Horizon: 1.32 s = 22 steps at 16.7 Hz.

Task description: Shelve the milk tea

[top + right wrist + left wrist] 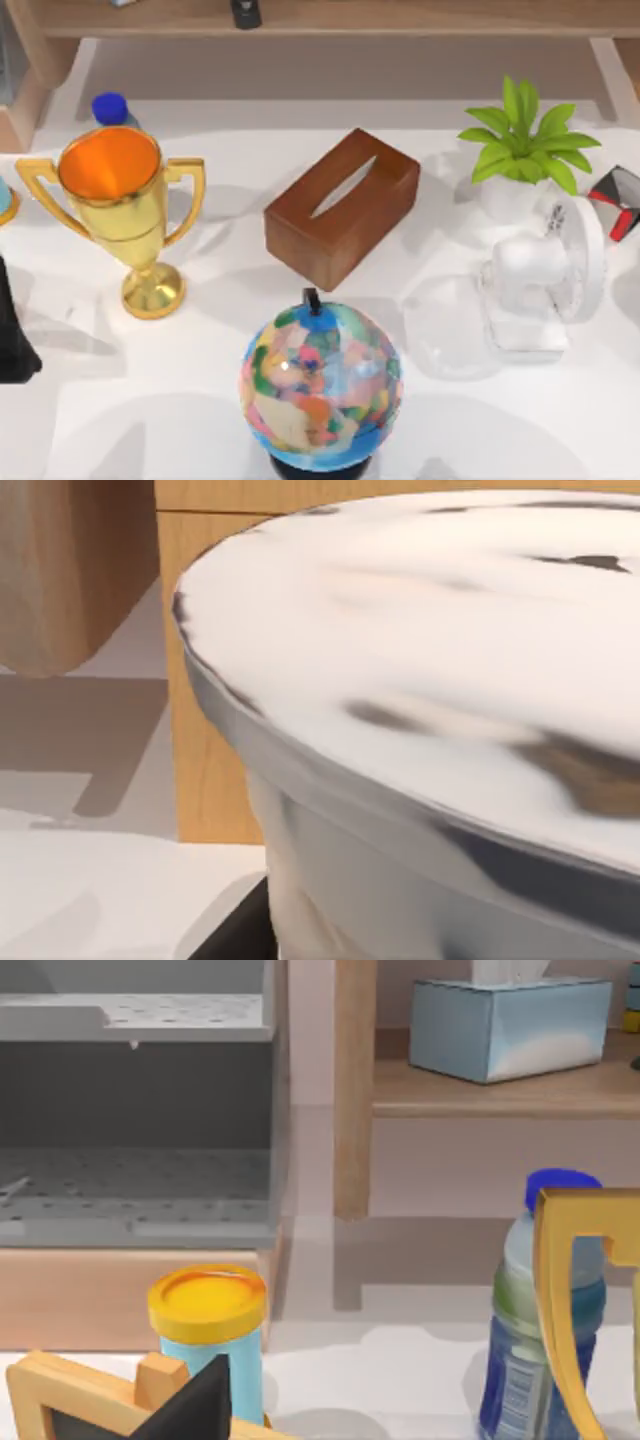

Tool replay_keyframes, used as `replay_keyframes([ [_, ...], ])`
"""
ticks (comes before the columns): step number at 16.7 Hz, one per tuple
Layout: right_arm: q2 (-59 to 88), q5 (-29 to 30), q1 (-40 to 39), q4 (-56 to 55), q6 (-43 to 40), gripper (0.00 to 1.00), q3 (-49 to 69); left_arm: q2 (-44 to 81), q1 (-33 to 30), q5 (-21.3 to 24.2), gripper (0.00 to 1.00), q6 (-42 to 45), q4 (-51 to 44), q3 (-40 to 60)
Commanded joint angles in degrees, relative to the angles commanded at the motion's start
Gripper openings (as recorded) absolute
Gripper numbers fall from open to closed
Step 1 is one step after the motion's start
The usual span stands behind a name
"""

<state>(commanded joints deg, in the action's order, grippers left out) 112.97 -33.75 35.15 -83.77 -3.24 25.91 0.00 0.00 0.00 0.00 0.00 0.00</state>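
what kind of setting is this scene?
Probably a simulated home or office display desk: a white table set against a wooden shelf unit, crowded with ornaments such as a gold trophy, a globe, a wooden tissue box and a potted plant.

trophy (128,215) left, tissue box (342,207) centre, globe (320,388) before it, plant (526,150) right

White glossy desk (120,400) under soft overhead light, faint shadows. Light wooden shelf unit (400,18) along the far edge, upright post (353,1090), grey perforated metal rack (135,1110) beside it.
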Motion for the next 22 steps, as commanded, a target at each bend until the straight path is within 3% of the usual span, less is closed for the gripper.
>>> replay_keyframes([
  [5, -5.8, 3.9, -10.5, 4.4, 1.5, 0.00, 5.1, 0.0, 0.0, 0.0, 1.00, 0.0, 0.0, 0.0],
  [9, -10.4, 10.3, -22.5, 12.5, 3.1, 0.00, 11.5, 0.0, 0.0, 0.0, 1.00, 0.0, 0.0, 0.0],
  [16, -12.7, 27.8, -41.1, 32.7, 5.0, 0.00, 27.9, 0.0, 0.0, 0.0, 1.00, 0.0, 0.0, 0.0],
  [22, -8.6, 44.3, -51.3, 50.7, 5.7, 0.00, 43.0, 0.0, 0.0, 0.0, 1.00, 0.0, 0.0, 0.0],
])
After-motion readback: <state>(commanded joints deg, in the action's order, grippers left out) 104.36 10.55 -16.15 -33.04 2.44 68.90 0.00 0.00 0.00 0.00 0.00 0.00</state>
